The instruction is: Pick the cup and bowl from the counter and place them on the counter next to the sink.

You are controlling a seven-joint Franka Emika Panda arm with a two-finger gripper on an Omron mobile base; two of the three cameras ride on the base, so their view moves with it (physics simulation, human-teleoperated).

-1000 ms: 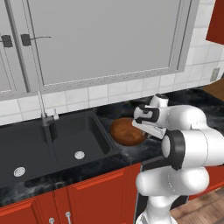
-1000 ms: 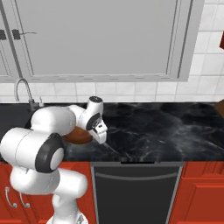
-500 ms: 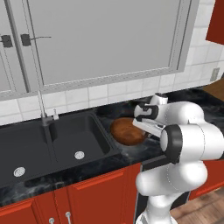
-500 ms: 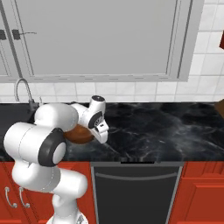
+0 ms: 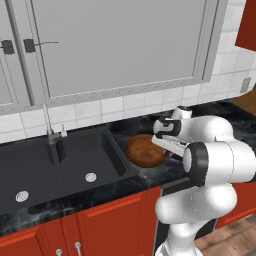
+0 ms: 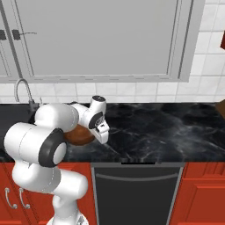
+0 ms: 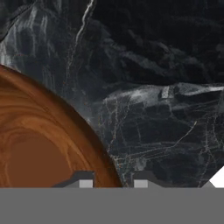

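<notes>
bowl [image 5: 145, 150] sitting on black counter [image 5: 100, 187], right up against the claw [image 5: 169, 148] | sink [image 5: 55, 167] off to the claw's left, just past the bowl | faucet [image 5: 48, 125] behind the basins | jaws hidden, grip unclear

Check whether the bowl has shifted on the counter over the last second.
No. In the left base view the bowl sits at the same spot beside the sink rim on the counter.

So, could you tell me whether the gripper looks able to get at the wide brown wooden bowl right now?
Probably yes: the gripper straddles the wide brown wooden bowl's rim, one fingertip inside, one outside, nothing between.
</notes>
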